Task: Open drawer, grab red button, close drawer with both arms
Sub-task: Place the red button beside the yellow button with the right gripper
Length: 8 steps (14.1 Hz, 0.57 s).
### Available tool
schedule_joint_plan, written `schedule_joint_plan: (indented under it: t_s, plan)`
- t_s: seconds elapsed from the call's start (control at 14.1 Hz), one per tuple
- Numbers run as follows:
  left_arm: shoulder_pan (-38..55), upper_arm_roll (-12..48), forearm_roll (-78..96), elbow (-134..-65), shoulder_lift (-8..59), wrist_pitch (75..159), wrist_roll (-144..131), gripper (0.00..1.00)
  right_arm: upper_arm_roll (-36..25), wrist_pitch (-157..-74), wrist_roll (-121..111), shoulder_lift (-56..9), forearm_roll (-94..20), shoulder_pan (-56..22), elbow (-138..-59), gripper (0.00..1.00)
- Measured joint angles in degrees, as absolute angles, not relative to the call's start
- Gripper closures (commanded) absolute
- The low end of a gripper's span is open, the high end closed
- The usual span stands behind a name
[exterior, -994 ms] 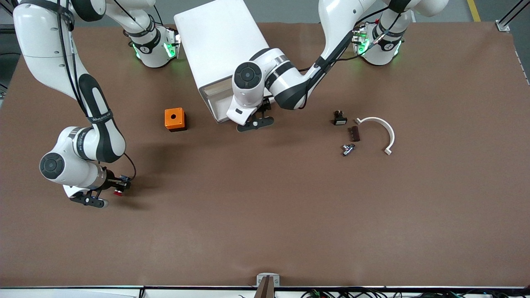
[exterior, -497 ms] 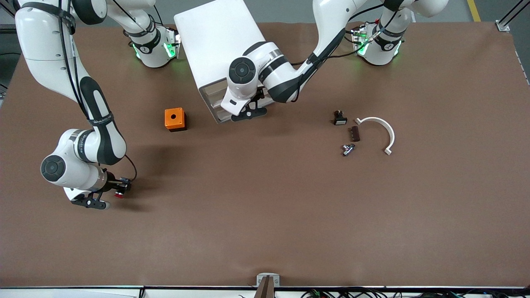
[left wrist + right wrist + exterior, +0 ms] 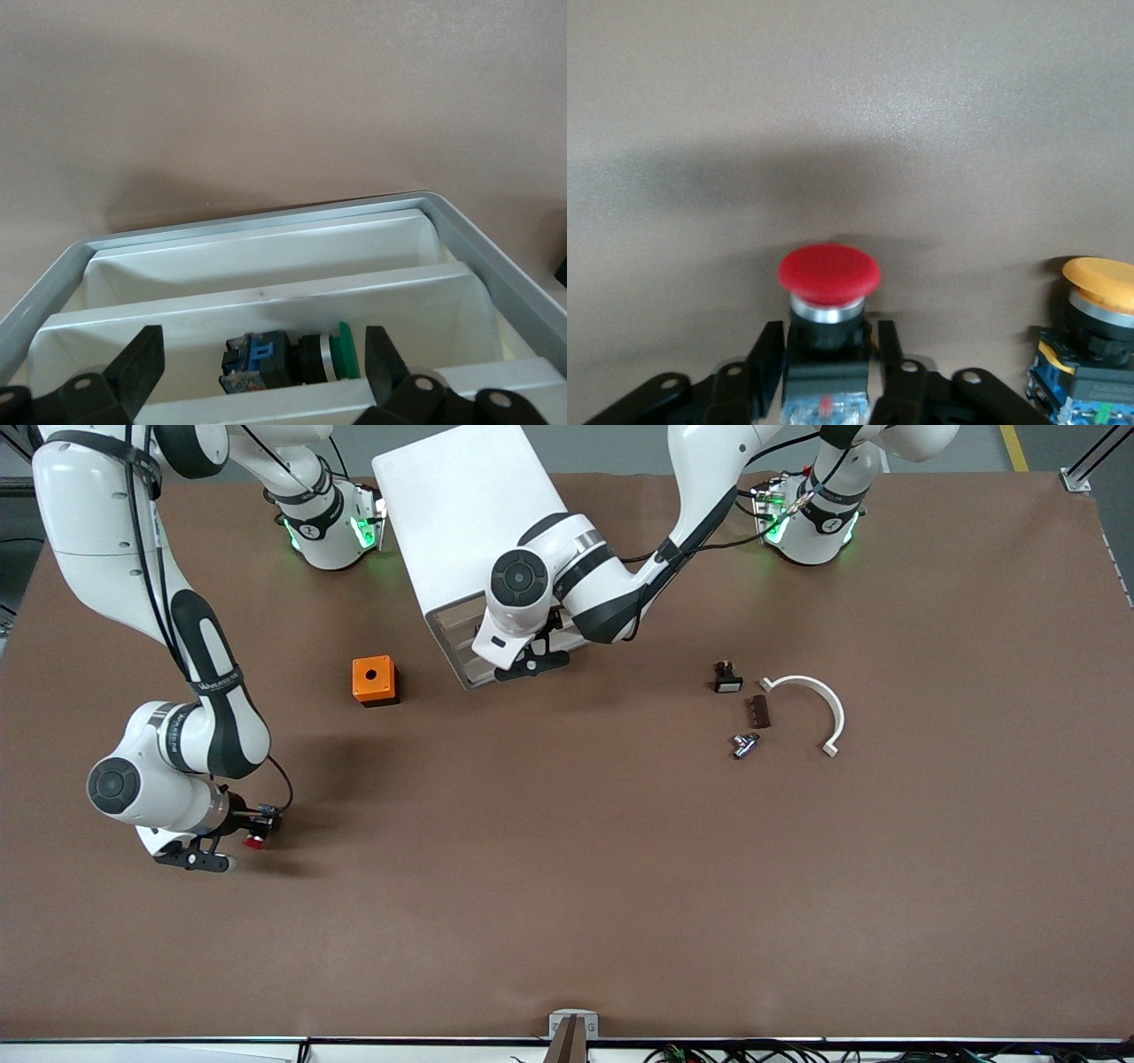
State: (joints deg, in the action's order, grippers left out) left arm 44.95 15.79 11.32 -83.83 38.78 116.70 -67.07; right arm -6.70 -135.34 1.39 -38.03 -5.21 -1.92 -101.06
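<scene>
Right arm end of the table: right gripper [image 3: 241, 836] is low over the table [image 3: 567, 903], well nearer the front camera than the orange cube [image 3: 373, 680]. The red-capped button [image 3: 255, 841] is in this gripper. The right wrist view shows its black body inside the jaws, with a yellow-capped button [image 3: 1097, 285] just beside it. Over the last second this arm barely shifts. Cannot tell whether the grip is on or easing off, so the button counts as fetched but not confirmed set down

Middle: white cabinet [image 3: 469, 505] with the drawer [image 3: 257, 226] at its front. A second ago the drawer stands just as far out. It now sits still pulled out, and the left gripper [image 3: 532, 664] has moved toward the cabinet. Most of that travel falls in the first half of the second. The left gripper is spread wide with nothing in it, and it is above the open drawer. The left wrist view looks down into compartments that are not yet covered, one holding a green-capped button [image 3: 341, 352]. Judgement: closing has not begun

Left arm end of the table: a small black part [image 3: 726, 678] and a white curved piece [image 3: 819, 700] are unchanged
</scene>
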Motion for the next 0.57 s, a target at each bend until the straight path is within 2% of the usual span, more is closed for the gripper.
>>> schedule_joint_plan:
  t_s: [0.35,0.57]
  plan:
    - [40.2,15.7,11.5,-82.8,37.7,117.1,-67.2,0.0,-6.7,-135.0,1.0,-38.0,-5.2,-1.9,-100.0,0.0]
    - [33.9,15.6,11.5,-82.6,35.4,117.0,-67.2,0.0,-6.6,-130.2,0.8,-37.9,-5.2,-1.9,-97.9,0.0]
